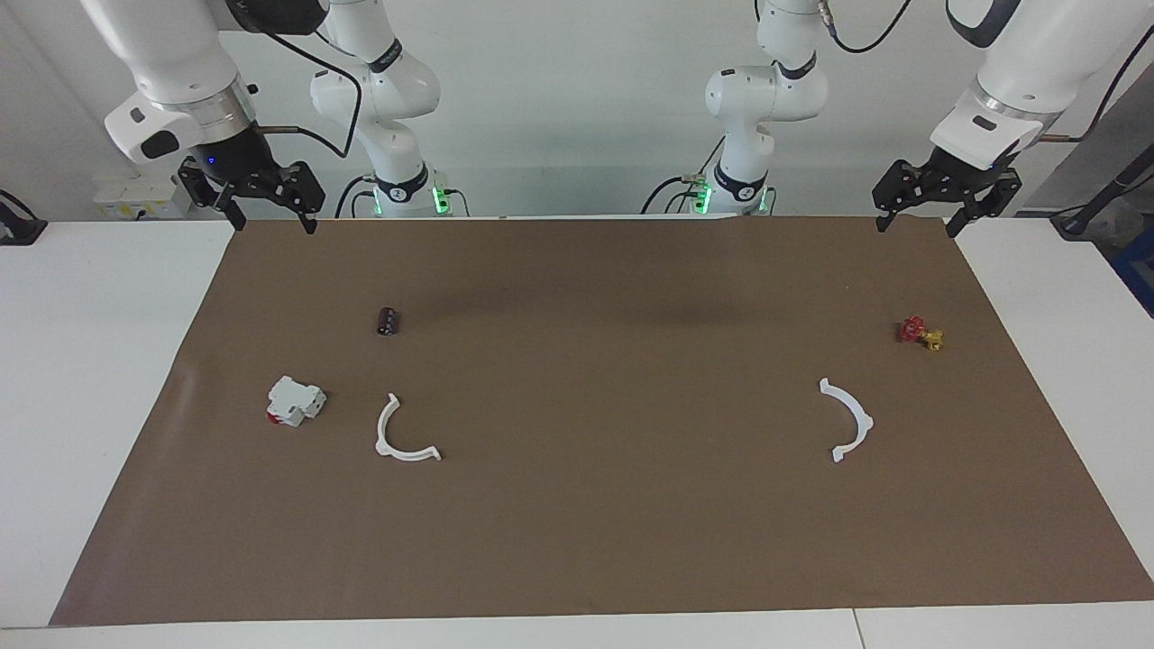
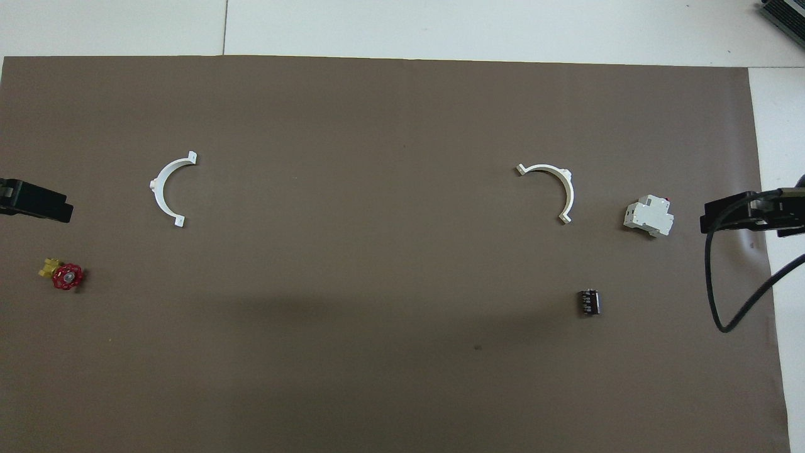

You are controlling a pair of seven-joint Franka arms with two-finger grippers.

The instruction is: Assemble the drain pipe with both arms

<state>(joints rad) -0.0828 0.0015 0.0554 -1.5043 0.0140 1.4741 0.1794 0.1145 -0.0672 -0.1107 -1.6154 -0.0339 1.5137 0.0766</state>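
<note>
The drain pipe lies in two separate white half-ring arcs on the brown mat (image 1: 595, 523). One arc (image 1: 382, 429) lies toward the right arm's end, also in the overhead view (image 2: 571, 192). The other arc (image 1: 864, 424) lies toward the left arm's end, also in the overhead view (image 2: 158, 189). My right gripper (image 1: 272, 219) hangs open and empty over the mat at the right arm's end, and shows at the overhead view's edge (image 2: 729, 214). My left gripper (image 1: 916, 223) hangs open and empty over the mat at the other end, also in the overhead view (image 2: 38, 204).
A blocky white box with a red end (image 1: 295, 401) lies beside the arc at the right arm's end. A small dark cylinder (image 1: 389, 321) lies nearer the robots than that arc. A red-and-yellow valve (image 1: 920, 333) lies nearer the robots than the other arc.
</note>
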